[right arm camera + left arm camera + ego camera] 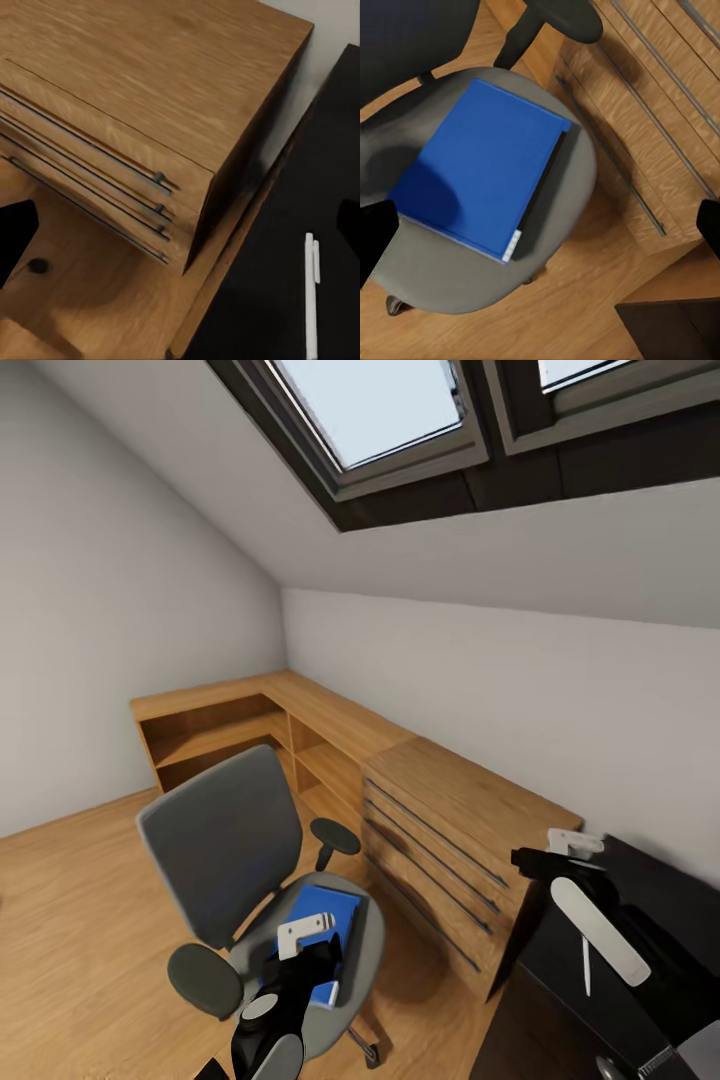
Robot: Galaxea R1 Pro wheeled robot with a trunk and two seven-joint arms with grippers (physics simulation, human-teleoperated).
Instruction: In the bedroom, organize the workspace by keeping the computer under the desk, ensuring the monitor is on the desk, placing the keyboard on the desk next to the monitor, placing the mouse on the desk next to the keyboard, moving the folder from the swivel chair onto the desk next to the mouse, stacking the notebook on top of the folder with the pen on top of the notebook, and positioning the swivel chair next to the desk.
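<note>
Head view: the left end effector (300,950) hovers over the folder (322,915) lying on the swivel chair (225,840) seat, seemingly released. The right end effector (570,850) hangs above the counter (660,900); its state cannot be told.

Left wrist view: the folder (484,165) lies flat, untouched.

Right wrist view: the pen (309,296) lies on the counter (255,300), beside the dresser (150,97).

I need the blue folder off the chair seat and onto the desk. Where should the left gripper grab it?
Probably the folder's open page edge, which lies near the seat's front rim. Come in low from the seat's front with the left gripper, one finger sliding under, since it lies flat.
</note>
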